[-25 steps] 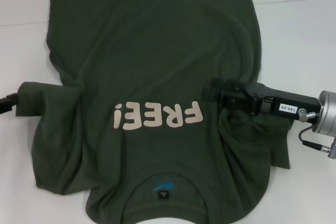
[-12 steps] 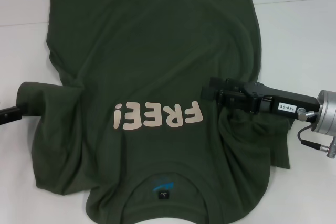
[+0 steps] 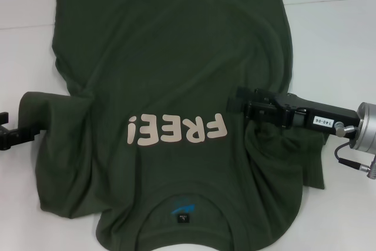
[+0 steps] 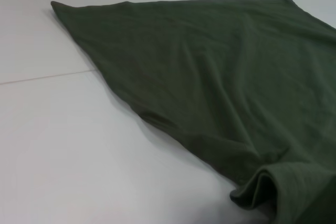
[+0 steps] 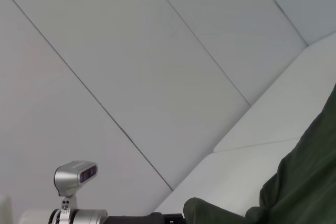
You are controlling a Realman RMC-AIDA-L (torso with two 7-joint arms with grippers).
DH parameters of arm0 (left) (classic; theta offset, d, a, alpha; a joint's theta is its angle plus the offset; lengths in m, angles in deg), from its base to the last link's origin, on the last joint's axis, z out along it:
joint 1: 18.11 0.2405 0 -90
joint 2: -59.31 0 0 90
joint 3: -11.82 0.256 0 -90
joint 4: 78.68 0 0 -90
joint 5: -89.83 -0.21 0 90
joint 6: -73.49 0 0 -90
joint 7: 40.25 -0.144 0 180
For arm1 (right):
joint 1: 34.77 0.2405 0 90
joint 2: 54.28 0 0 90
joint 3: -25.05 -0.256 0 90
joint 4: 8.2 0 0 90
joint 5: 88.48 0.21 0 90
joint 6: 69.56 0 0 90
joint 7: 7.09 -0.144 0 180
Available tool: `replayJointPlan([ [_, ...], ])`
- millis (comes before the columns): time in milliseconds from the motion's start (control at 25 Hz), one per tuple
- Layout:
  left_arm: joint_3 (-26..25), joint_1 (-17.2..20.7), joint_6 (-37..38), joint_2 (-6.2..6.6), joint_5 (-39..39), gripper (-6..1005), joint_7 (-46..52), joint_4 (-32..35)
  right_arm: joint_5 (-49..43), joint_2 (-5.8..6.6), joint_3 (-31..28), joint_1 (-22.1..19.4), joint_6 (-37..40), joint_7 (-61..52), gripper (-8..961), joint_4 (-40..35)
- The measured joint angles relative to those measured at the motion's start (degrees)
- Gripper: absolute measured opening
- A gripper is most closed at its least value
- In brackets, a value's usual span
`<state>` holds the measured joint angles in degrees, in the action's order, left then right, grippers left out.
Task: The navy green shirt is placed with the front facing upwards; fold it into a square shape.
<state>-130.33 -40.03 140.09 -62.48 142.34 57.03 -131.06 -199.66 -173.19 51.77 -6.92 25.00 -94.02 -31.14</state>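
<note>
**Where my three cameras look**

My head camera looks down from above at the navy green shirt (image 3: 170,74) on the white desk (image 3: 335,45). My left wrist camera sits low and close beside the shirt's edge. My right wrist camera tilts up at the wall, catching only a corner of the same shirt.

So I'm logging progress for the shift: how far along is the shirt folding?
Early. Done: the navy green shirt lies front up, lettering showing. In hand: the right gripper is over its right sleeve, the left gripper at the left sleeve. Left: every fold into a square; the body is still spread out.
</note>
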Motion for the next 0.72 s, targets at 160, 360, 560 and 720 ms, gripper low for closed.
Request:
replayJointPlan([
  [160, 0.3, -0.3, -0.1, -0.35, -0.1, 861, -0.2, 0.1, 0.0, 0.00, 0.0, -0.1, -0.1, 0.0, 911, 0.0],
  [360, 1.2, -0.5, -0.7, -0.68, -0.8, 859, -0.3, 0.1, 0.0, 0.01, 0.0, -0.1, -0.1, 0.0, 911, 0.0],
  [560, 0.6, -0.5, -0.8, -1.07, -0.5, 844, -0.1, -0.3, 0.0, 0.09, 0.0, -0.2, -0.1, 0.0, 911, 0.0],
  [720, 0.3, -0.8, -0.5, -0.75, -0.6, 782, 0.4, 0.0, 0.0, 0.18, 0.0, -0.3, -0.1, 0.1, 911, 0.0],
])
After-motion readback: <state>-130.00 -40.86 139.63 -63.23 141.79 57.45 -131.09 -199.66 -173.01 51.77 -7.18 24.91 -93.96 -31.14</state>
